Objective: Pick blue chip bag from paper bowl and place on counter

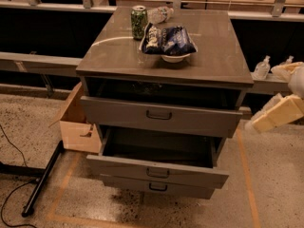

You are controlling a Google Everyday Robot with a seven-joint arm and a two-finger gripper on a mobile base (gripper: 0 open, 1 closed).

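The blue chip bag [168,39] is lying across the paper bowl [175,58], spreading over most of its rim, and the bowl is sitting toward the front middle of the counter [118,58]. A green soda can [138,22] is standing upright just beside the bag on its left, and a clear plastic bottle [160,14] is lying on its side behind them. Below the counter top, two drawers [159,117] are hanging pulled out. A cardboard box [78,122] is sitting on the floor to the left. The gripper [278,114] is hovering at the right edge of the view, off the counter's side and well apart from the bag, holding nothing visible; whether it is apart or together I cannot tell.
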